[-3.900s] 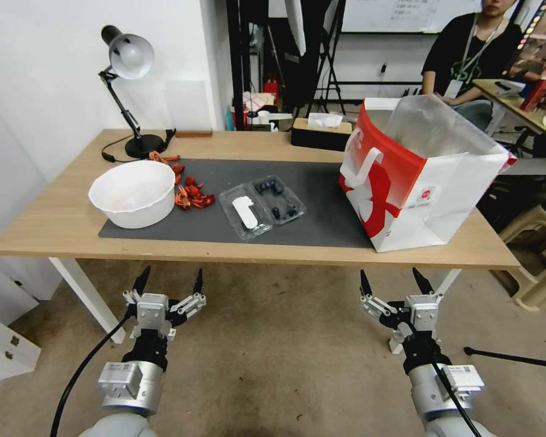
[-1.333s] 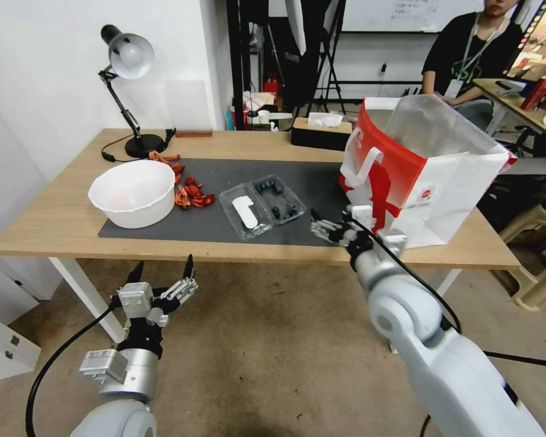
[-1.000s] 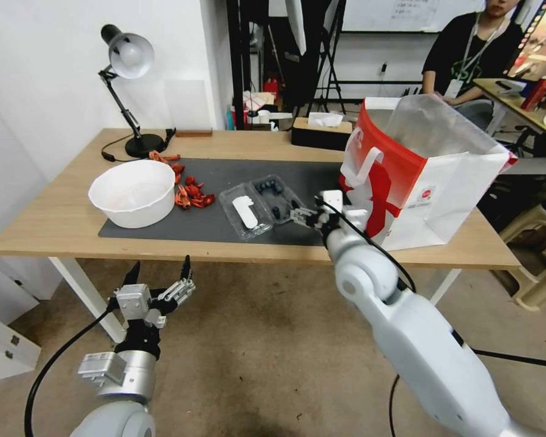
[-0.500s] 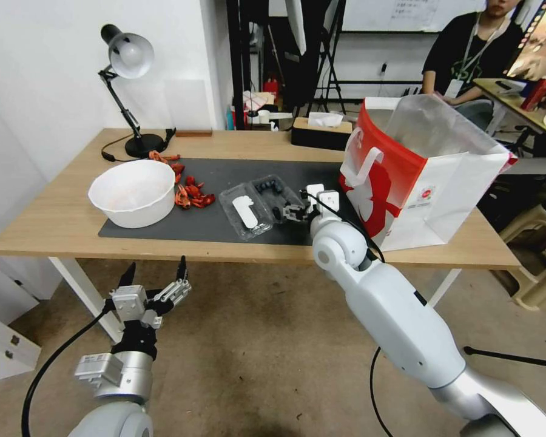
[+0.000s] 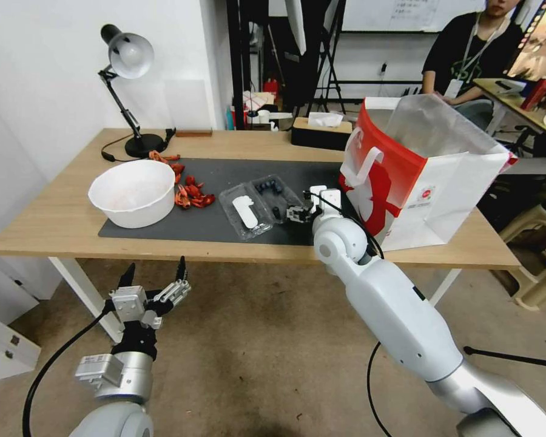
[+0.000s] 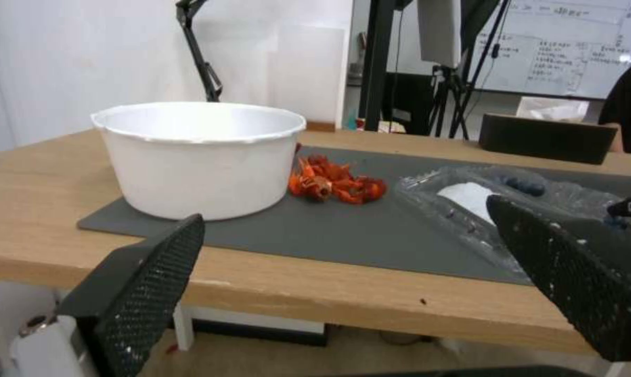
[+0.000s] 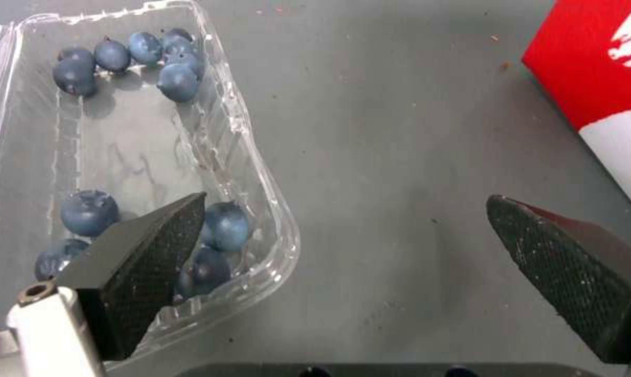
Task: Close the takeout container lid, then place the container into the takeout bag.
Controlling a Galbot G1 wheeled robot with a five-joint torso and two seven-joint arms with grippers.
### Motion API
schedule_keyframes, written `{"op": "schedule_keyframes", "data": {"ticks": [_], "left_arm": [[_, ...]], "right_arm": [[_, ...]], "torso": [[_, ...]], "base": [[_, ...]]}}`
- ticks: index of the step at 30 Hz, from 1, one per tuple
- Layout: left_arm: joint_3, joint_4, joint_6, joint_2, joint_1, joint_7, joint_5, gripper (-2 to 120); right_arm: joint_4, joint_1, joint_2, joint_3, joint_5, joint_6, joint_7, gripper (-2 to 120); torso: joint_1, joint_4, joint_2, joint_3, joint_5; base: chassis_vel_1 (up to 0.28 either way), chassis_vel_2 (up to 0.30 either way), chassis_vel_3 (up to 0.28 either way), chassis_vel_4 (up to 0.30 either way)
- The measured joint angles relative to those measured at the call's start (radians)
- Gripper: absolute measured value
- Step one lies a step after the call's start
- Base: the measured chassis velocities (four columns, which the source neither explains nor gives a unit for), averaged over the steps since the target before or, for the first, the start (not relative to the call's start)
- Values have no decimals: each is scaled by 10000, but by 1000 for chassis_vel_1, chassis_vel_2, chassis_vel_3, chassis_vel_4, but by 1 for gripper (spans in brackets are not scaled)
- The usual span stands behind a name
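The container lies open on the dark mat, its clear tray holding several blueberries. The takeout container lid, clear with a white label, lies flat beside the tray on the bowl's side, joined at the hinge. My right gripper is open and low at the tray's near corner on the bag's side; in the right wrist view one finger hangs over the tray's rim and the other over bare mat. The takeout bag stands open at the table's right. My left gripper is open short of the table's front edge.
A white bowl sits on the left of the mat, with red crayfish shells between it and the lid. A desk lamp and a dark tissue box stand at the back. A person sits behind the bag.
My right arm has lowered and reached over the mat to the tray's near right corner, staying open. My left arm has shifted slightly in front of the table edge.
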Motion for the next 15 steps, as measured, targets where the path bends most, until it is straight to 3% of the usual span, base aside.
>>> {"op": "schedule_keyframes", "data": {"ticks": [15], "left_arm": [[-17,100,-93,1,-78,-49,-57,100]], "right_arm": [[400,-313,-137,235,247,-156,268,100]], "torso": [[0,0,0,0,0]], "base": [[0,0,0,0]]}}
